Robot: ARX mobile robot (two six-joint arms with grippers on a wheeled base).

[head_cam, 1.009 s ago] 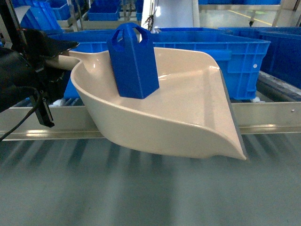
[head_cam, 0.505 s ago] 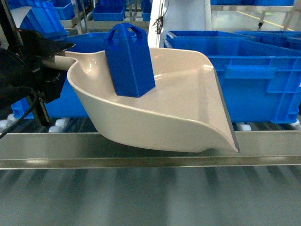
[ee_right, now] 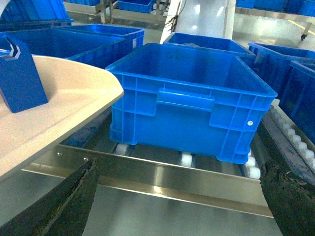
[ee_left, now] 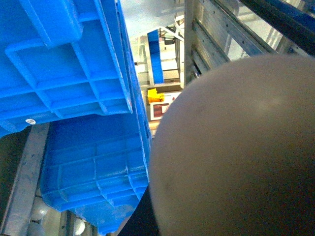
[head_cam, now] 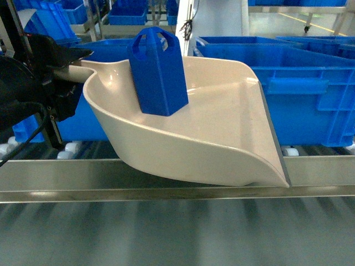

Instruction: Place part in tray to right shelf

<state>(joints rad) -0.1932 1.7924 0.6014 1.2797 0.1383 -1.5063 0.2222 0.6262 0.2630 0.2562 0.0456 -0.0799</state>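
Observation:
The blue part (head_cam: pixel 159 72) stands upright inside the cream tray (head_cam: pixel 222 133), near its back wall. At the left of the head view my left gripper (head_cam: pixel 65 71) is shut on the tray's handle and holds the tray in the air in front of the right shelf (head_cam: pixel 66 177). The tray's pale underside (ee_left: pixel 236 147) fills the lower right of the left wrist view. The right wrist view shows the part (ee_right: pixel 19 78) and the tray's lip (ee_right: pixel 64 103) at its left. My right gripper (ee_right: pixel 177 196) is open and empty over the shelf's steel rail (ee_right: pixel 162 172).
Large blue crates (head_cam: pixel 310 94) sit on the shelf's white rollers (ee_right: pixel 186 158) behind the tray, one straight ahead of the right gripper (ee_right: pixel 192 98). More crates (ee_left: pixel 64 64) show close beside the tray in the left wrist view. Further racks with crates stand in the background.
The shelf rail has dropped lower in the head view and the crates loom larger. The tray shifted slightly right and down since half a second ago, with the part still upright in it.

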